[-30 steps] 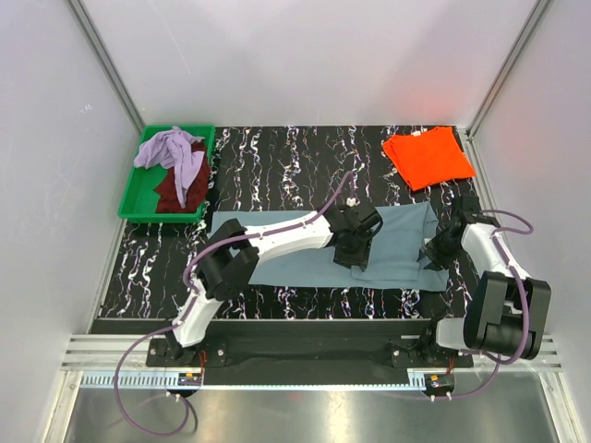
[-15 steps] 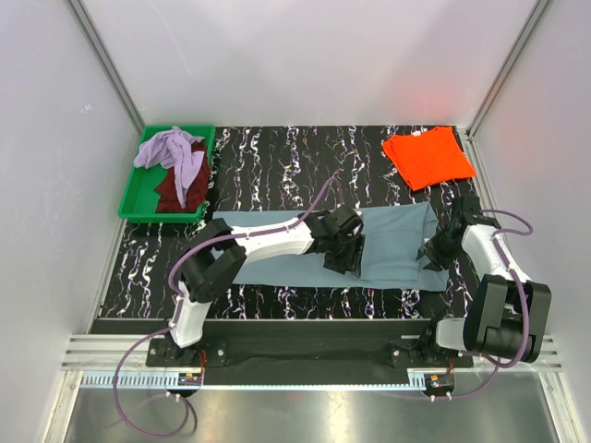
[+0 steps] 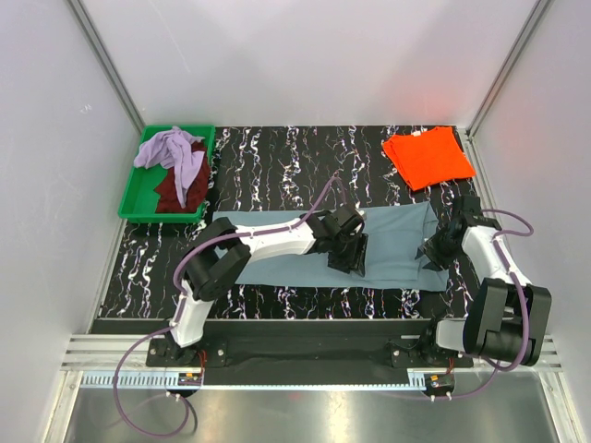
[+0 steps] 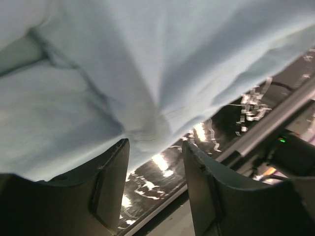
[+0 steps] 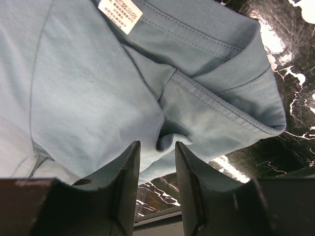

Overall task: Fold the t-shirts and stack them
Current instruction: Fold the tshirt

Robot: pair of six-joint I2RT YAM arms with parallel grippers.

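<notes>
Right hand (image 5: pixel 156 147) is parted just over dusty blue-grey cloth t-shirt (image 3: pixel 397 245), holding nothing; left hand (image 4: pixel 155 145) grip unclear.

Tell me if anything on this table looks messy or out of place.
The lavender shirt and maroon shirt lie crumpled in a heap in the green tray, unfolded. The orange shirt is folded but sits turned at an angle to the table.
</notes>
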